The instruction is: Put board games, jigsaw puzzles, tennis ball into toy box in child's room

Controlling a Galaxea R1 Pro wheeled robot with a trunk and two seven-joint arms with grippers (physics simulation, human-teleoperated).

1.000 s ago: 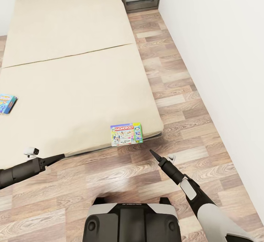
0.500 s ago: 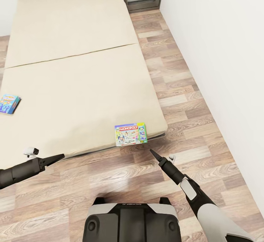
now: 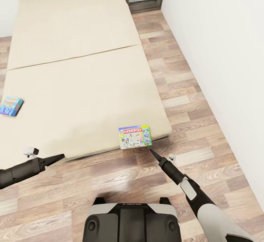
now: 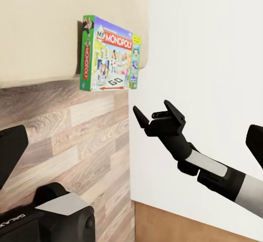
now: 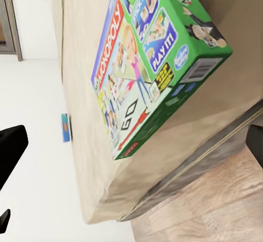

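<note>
While both tools (image 3: pixel 60 156) (image 3: pixel 151 151) open, empty: Monopoly box (image 3: pixel 135 136) at bed (image 3: pixel 73 70) edge.

Open beige mattress of the bed (image 3: pixel 84 88) all around the Monopoly box (image 3: pixel 135 136), nothing stood beside or on it, bare plank floor (image 3: pixel 190 99) between bed and white wall (image 3: pixel 227 70), small blue game box (image 3: pixel 11 106) well apart near the far edge.
</note>
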